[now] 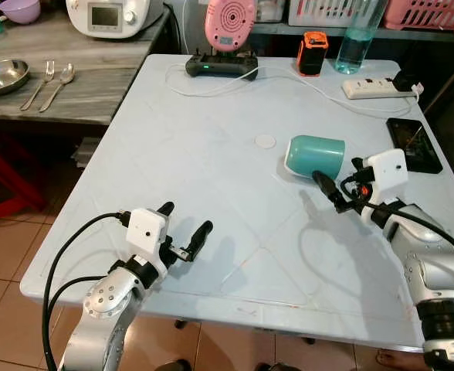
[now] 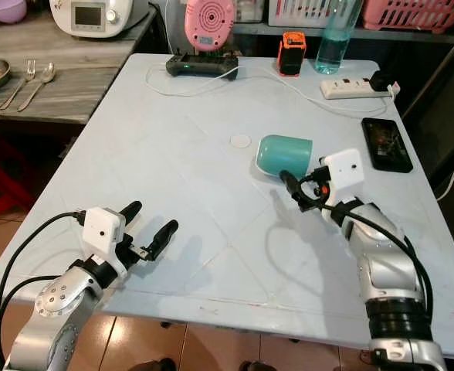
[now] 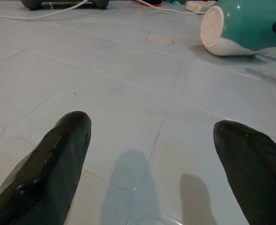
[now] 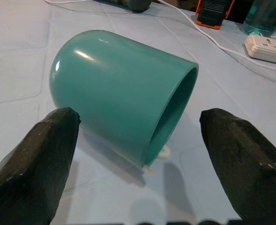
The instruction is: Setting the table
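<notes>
Nearest the front edge of the pale blue tabletop [image 1: 211,255], toward its left corner, the left gripper [image 1: 182,232] hovers with its fingers spread wide and nothing between them; it looks idle. Further in, close to the right edge, the right gripper [image 1: 329,187] points at the teal cup [image 1: 315,155], which lies tipped on its side with its mouth toward that gripper; the wrist view shows both black fingers [image 4: 34,159] parted wide on either side of the cup, just short of it and not touching. A small round disc [image 1: 265,141] lies just beside the cup toward the tabletop's middle; a dark phone [image 1: 415,144] rests at the right edge. Along the far edge sit a black controller [image 1: 221,66], an orange-and-black device [image 1: 313,52], a clear bottle [image 1: 356,39] and a white power strip [image 1: 374,88] (a white cable trails between them).

By my reading, the step in hand is the approach to grasp the fallen cup; the next move calls for easing the fingers forward around its body, closing, then lifting and turning it upright.
</notes>
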### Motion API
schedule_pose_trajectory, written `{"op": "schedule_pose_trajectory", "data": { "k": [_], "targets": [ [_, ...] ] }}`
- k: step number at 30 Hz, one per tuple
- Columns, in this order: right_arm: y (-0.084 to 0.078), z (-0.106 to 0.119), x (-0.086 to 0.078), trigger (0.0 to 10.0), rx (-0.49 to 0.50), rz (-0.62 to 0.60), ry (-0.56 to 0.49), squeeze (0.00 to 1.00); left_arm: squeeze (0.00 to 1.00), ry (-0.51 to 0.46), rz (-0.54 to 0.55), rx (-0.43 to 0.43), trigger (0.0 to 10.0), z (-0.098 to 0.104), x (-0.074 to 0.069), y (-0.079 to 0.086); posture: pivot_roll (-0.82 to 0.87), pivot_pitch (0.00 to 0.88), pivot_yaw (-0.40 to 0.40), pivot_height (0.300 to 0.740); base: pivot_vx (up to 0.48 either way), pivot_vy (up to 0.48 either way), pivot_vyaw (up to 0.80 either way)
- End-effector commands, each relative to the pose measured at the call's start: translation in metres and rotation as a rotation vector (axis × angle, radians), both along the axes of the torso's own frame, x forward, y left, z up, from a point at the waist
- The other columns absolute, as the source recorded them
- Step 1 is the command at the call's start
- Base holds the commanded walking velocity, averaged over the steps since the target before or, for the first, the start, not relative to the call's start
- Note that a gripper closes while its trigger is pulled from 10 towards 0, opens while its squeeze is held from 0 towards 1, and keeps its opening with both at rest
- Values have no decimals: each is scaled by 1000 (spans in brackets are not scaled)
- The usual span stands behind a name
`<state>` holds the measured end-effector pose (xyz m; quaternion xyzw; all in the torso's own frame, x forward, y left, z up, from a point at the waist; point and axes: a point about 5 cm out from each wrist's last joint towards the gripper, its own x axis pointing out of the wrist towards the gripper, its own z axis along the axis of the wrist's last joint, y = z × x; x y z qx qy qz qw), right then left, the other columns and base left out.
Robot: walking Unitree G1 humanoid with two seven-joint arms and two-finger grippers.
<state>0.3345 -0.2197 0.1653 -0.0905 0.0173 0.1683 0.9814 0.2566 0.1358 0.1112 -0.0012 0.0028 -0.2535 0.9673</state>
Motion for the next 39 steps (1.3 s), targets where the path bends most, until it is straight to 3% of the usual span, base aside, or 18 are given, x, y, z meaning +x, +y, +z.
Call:
{"op": "schedule_pose_trajectory", "data": {
  "k": [1,8,9,10,19,26,39],
  "targets": [
    [-1,2,3,10000,-22,19,-10,0,0,4,9,18,10000,0,-2,1,-40,187,34,740,0,0,0],
    [-1,3,15,10000,-72,89,-29,0,0,3,26,25,10000,1,0,1,-32,189,34,740,0,0,0],
    [0,4,17,2314,-74,102,-34,0,0,2,29,27,10000,2,0,1,-32,189,34,740,0,0,0],
    [1,5,18,0,-78,115,-37,0,0,2,32,28,10000,2,1,1,-32,189,34,740,0,0,0],
    [5,2,20,0,-157,199,-54,0,0,1,40,30,10000,2,0,1,-24,190,29,740,0,0,0],
    [-2,-2,14,0,-212,245,-60,0,0,-1,38,31,10000,2,1,-1,-29,188,31,740,0,0,0],
    [-8,-4,13,0,-244,243,-72,0,0,-3,35,33,10000,1,2,-4,-36,179,30,740,0,0,0]
  ]
}}
